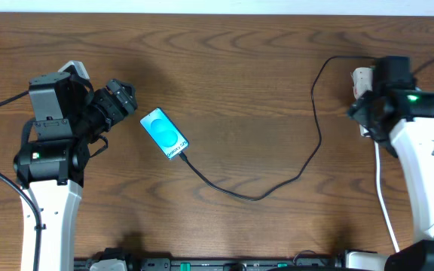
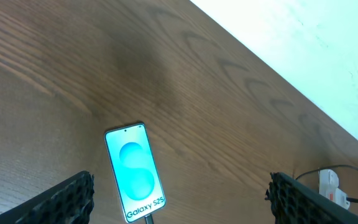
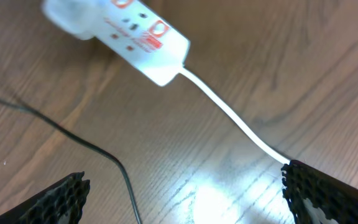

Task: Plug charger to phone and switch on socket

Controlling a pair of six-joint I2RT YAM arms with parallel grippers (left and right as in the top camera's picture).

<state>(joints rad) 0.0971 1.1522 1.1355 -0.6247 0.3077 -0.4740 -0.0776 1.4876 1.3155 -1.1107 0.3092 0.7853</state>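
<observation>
Seeing dark wood table (image 1: 239, 90), pale wall (image 2: 303, 37) at far edge. Phone (image 1: 164, 133) left of centre, screen lit, near my left gripper (image 1: 124, 100), jaws wide, empty. Charger (image 1: 277, 188) tip at phone's bottom end, loops toward socket (image 3: 129, 34). Right gripper (image 3: 194, 196) wide, empty, above cord (image 3: 229, 112); arm hides plug overhead.

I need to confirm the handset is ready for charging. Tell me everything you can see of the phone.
The phone is a slim rounded rectangle lying face up, diagonal, on the wooden table. Its lit turquoise screen shows a pale oval and dark "Galaxy S25" text at one end. The thin black charger cable meets that end; full seating is unclear. Nothing else touches it.
</observation>
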